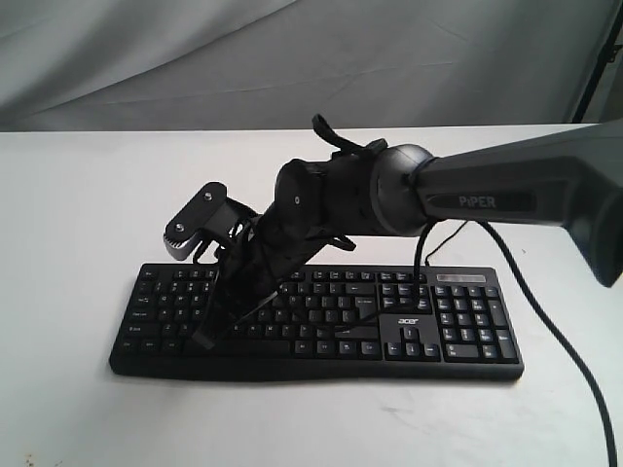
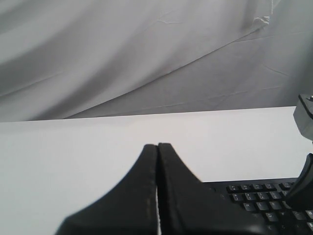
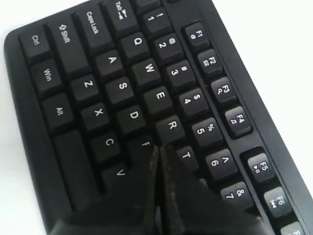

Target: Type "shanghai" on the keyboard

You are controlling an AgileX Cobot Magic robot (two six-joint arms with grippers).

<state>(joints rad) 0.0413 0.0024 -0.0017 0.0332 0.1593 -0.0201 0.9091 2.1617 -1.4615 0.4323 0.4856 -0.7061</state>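
The black keyboard [image 1: 458,331] with an acer logo lies flat on the white table. My right arm reaches across its left half. The right gripper [image 1: 206,342] is shut, with nothing held, and points down at the letter keys. In the right wrist view the right gripper's [image 3: 159,147] tip sits just past the F key [image 3: 145,144], between F and T [image 3: 186,155]; I cannot tell if it touches a key. The left gripper [image 2: 157,145] is shut and empty, off the keyboard's [image 2: 259,196] end, above bare table. It does not show in the exterior view.
A black cable [image 1: 550,326] runs from behind the keyboard across the table toward the near right. A grey cloth backdrop [image 1: 292,58] hangs behind the white table [image 1: 68,214]. Part of the right arm [image 2: 305,117] shows at the left wrist view's edge.
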